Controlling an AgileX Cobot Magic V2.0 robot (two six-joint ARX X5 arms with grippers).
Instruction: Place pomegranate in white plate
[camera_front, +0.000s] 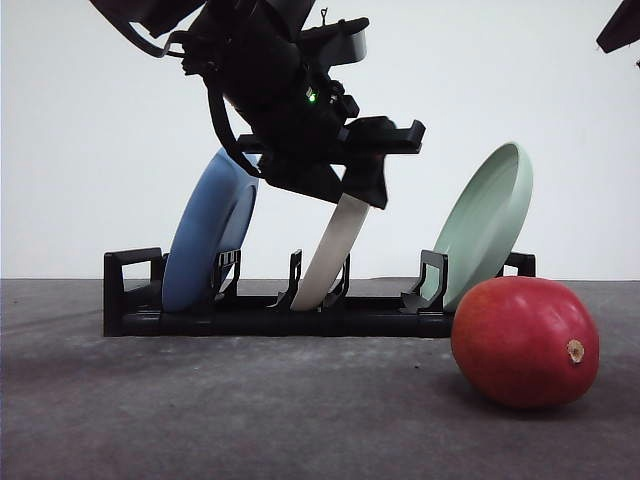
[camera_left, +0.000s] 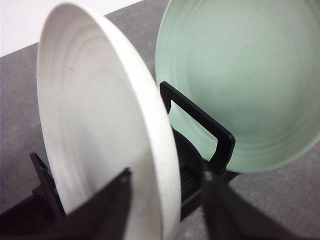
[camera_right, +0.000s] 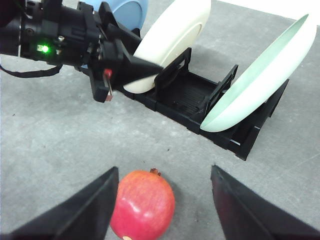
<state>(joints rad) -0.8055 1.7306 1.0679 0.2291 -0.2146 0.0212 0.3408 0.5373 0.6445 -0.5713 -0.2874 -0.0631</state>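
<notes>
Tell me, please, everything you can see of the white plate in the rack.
The white plate is round, shallow and matte cream, with faint concentric rings on its inner face and a raised rim. It stands on edge in the middle slot of the black rack, leaning, between the blue plate and the pale green plate. The left gripper has its open jaws straddling the plate's rim; whether they touch it I cannot tell. The rack's black dividers hold its lower edge.

Pomegranate (camera_front: 525, 341): smooth red skin, soft sheen, dry tan nub. White plate (camera_left: 100, 135): matt cream, faint concentric ridges. Pale green plate (camera_left: 240, 75): matt, similarly ringed. Blue plate (camera_front: 208, 232): smooth, low sheen. Rack (camera_front: 300, 315): black moulded plastic, semi-matt. Table (camera_front: 250, 410): grey, finely grained, matt.
</notes>
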